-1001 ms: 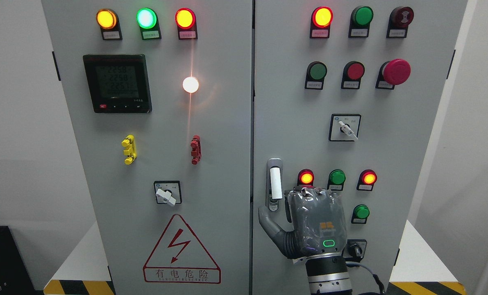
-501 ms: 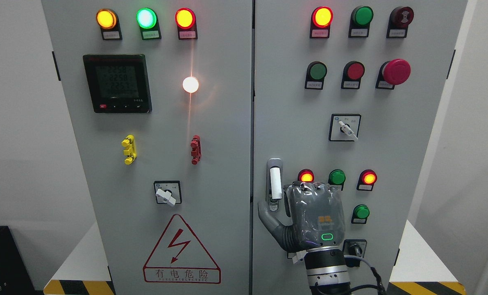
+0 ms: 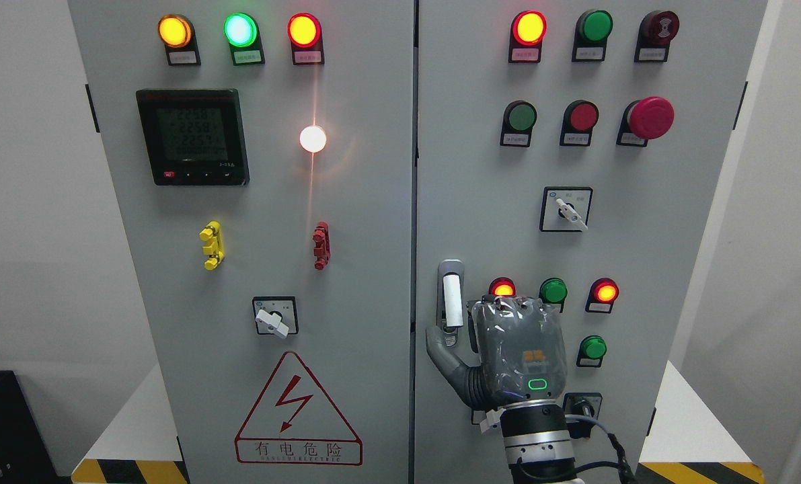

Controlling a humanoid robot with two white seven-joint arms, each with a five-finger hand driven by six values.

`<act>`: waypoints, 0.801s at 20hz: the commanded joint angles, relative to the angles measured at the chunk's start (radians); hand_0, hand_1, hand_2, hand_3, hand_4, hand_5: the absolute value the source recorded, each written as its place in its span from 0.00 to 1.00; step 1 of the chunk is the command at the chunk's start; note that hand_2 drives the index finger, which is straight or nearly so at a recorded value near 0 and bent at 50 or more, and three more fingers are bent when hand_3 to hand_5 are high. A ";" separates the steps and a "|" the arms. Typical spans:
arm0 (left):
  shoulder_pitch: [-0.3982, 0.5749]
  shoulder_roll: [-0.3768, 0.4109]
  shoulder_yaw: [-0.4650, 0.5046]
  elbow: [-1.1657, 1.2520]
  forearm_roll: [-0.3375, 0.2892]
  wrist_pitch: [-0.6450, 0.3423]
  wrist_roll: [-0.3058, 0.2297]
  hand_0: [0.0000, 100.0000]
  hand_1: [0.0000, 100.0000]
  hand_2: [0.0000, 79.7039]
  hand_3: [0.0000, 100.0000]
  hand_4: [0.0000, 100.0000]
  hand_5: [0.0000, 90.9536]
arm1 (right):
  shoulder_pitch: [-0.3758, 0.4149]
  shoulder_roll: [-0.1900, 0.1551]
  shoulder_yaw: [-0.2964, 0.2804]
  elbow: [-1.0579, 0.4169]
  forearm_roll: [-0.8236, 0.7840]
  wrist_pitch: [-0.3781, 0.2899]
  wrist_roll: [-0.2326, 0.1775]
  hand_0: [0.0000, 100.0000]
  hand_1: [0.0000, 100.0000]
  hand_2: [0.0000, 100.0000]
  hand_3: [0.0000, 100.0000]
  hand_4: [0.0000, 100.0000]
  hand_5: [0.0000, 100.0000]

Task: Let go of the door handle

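The door handle (image 3: 451, 300) is a grey upright plate with a white grip, at the left edge of the cabinet's right door (image 3: 481, 202). My right hand (image 3: 464, 341) comes up from the bottom edge and is just right of and below the handle, its back facing me. Its thumb (image 3: 438, 344) is spread to the left, under the handle's lower end, and one dark finger (image 3: 471, 334) shows beside the handle. The white grip is fully in sight with nothing closed around it. The other fingertips are hidden behind the hand. My left arm is out of view.
Lit red and green lamps (image 3: 553, 291) sit just above and right of my hand, with a key switch (image 3: 583, 407) by the wrist. A rotary selector (image 3: 567, 210) is higher up. The left door (image 3: 272, 202) carries a meter, lamps and a warning triangle.
My right hand has crept slightly upward, so the thumb tip is now nearer the handle's lower end. The handle and doors have not moved.
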 commanded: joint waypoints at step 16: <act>0.009 0.000 0.000 0.000 0.000 0.000 0.000 0.12 0.56 0.00 0.00 0.00 0.00 | -0.017 0.005 -0.011 0.022 0.000 0.002 -0.002 0.35 0.38 0.98 1.00 1.00 1.00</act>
